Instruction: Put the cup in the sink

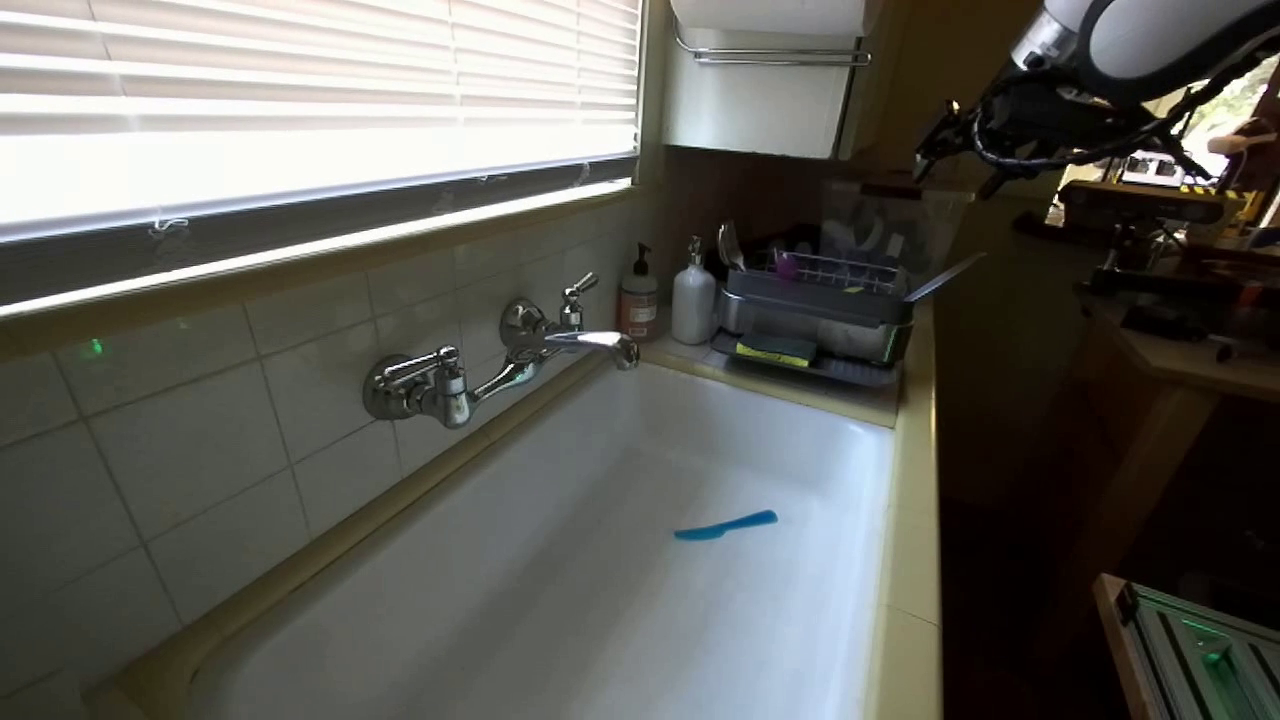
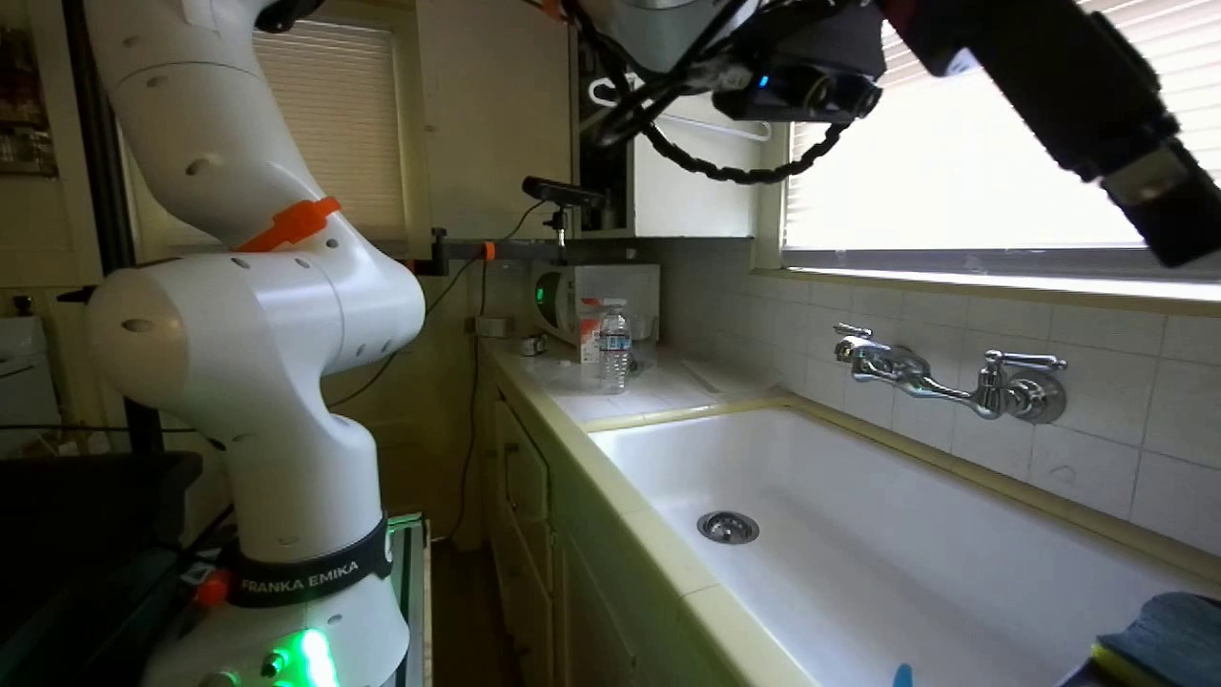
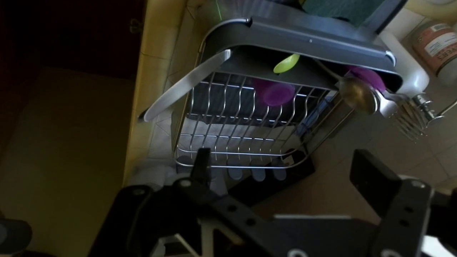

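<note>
The purple cup point(image 3: 275, 93) lies on the wire dish rack, against the grey utensil holder, with its closed end toward the wrist camera. In an exterior view it is a small purple spot point(image 1: 786, 266) behind the rack's wires. The white sink point(image 1: 560, 560) has a chrome wall faucet point(image 1: 590, 342) above it; the basin point(image 2: 830, 515) also shows in an exterior view. My gripper point(image 3: 284, 160) is open with nothing between its fingers. It is above the dish rack and apart from the cup point(image 1: 955, 178).
The grey dish rack point(image 1: 815, 297) stands at the sink's end. A silver knife point(image 3: 189, 85) and spoons and forks point(image 3: 357, 94) stick out of it. Soap bottles point(image 1: 693, 300) stand beside it, a sponge point(image 1: 775, 350) in front. A blue plastic knife point(image 1: 725, 526) lies in the sink.
</note>
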`<state>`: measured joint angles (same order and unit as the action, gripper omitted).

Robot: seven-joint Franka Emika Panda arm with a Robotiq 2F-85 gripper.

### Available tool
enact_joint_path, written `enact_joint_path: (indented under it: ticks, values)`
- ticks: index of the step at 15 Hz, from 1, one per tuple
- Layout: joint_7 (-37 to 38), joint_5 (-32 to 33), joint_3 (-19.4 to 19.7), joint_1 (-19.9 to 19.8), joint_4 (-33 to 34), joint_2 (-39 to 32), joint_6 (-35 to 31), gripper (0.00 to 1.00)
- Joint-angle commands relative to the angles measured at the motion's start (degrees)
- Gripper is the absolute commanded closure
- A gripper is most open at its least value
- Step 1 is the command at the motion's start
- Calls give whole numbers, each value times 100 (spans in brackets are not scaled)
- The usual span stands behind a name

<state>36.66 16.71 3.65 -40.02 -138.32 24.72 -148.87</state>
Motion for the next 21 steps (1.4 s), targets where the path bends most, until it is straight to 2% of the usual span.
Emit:
enact_joint_path:
  ticks: [1, 5, 10, 13, 14, 20, 21]
  values:
    - [93, 123, 28, -8, 600, -834, -217, 0]
    - [385, 622, 92, -47, 1109, -1482, -357, 0]
    - [752, 1131, 409, 209, 1625, -2076, -273, 0]
    - [1218, 1493, 616, 423, 1815, -2256, -191, 0]
    - [804, 1200, 754, 540, 1627, -2081, -232, 0]
    - [992, 1321, 873, 682, 1763, -2198, -236, 0]
    - [821, 1059, 917, 748, 1813, -2316, -174, 0]
